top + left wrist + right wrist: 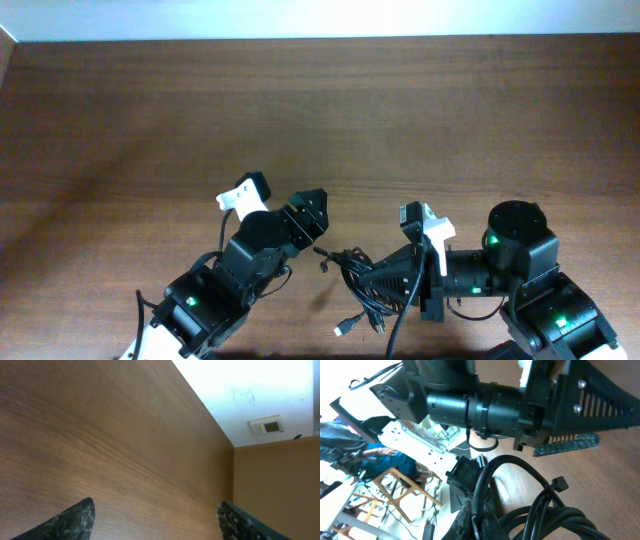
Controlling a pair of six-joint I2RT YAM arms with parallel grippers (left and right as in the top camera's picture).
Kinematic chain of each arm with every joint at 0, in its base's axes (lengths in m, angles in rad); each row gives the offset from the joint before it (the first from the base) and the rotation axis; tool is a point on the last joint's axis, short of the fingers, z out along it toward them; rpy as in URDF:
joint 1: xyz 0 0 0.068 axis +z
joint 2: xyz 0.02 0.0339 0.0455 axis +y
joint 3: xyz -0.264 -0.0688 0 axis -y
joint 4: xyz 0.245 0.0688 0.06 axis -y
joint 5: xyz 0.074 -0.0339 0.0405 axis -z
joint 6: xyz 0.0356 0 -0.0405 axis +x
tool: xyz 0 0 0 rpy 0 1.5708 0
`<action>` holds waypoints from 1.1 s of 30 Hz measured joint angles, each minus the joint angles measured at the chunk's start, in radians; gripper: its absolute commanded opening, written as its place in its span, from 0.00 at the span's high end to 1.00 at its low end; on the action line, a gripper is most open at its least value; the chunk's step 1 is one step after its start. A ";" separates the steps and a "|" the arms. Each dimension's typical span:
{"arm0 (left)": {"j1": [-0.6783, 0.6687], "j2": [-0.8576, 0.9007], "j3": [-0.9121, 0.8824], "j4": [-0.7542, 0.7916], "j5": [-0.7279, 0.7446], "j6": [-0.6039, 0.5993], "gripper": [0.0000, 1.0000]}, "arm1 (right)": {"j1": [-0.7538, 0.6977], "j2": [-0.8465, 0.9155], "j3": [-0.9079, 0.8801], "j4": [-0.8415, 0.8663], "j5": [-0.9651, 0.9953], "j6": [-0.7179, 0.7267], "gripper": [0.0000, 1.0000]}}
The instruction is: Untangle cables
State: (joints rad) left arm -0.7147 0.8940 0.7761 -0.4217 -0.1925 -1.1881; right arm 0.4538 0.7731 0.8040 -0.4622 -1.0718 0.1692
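**Overhead view.** The cables [362, 285], thin black cords in one tangled bundle, hang above the wood-grain table [300, 100] from the tip of the right gripper [372, 270], which is clenched on them. The bundle's long axis runs from a plug end [322, 265] left of that gripper to a second plug [345, 327] nearer the table's front edge.

**Right wrist view only.** Glossy round loops [520, 505] arch off the gripper.

**Left wrist view only.** The left gripper [155, 527] is released, with its speckled fingertips [70, 522] apart over bare wood.

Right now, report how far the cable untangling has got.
Nothing looks done: the thin black cables hang in one tangled clump above the brown wooden table. In hand: the right gripper holds the clump. The left gripper is open, empty. All separating remains.
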 measured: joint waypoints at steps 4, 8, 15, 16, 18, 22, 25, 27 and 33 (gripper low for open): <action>0.000 0.000 0.000 0.000 0.002 0.052 0.37 | 0.000 0.000 0.000 0.000 -0.011 -0.021 0.96; 0.000 0.000 0.000 0.000 0.009 0.066 0.45 | 0.000 0.000 0.000 0.000 0.019 -0.010 0.96; 0.000 0.000 0.000 -0.001 0.009 0.070 0.48 | 0.000 0.000 0.000 0.002 0.211 0.165 0.96; 0.000 0.000 0.000 -0.001 0.009 0.070 0.44 | 0.000 0.000 0.000 0.002 0.222 0.175 0.96; 0.000 0.000 0.000 -0.003 0.017 0.072 0.67 | 0.000 0.000 0.000 -0.002 0.241 0.196 0.96; 0.000 0.000 0.000 0.000 0.077 0.089 0.48 | 0.000 0.000 0.000 -0.010 0.265 0.201 0.96; 0.000 -0.002 0.000 0.002 0.093 0.119 0.13 | 0.000 0.000 0.000 -0.028 0.291 0.201 0.96; 0.000 -0.008 0.000 0.023 0.099 0.219 0.07 | 0.000 0.000 0.000 -0.028 0.298 0.202 0.96; 0.000 -0.008 0.000 -0.040 0.035 0.751 0.01 | 0.000 0.000 0.000 -0.029 0.301 0.201 0.96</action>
State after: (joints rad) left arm -0.7147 0.8864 0.7761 -0.4622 -0.1570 -0.4370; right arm 0.4541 0.7731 0.8040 -0.4908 -0.7708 0.3702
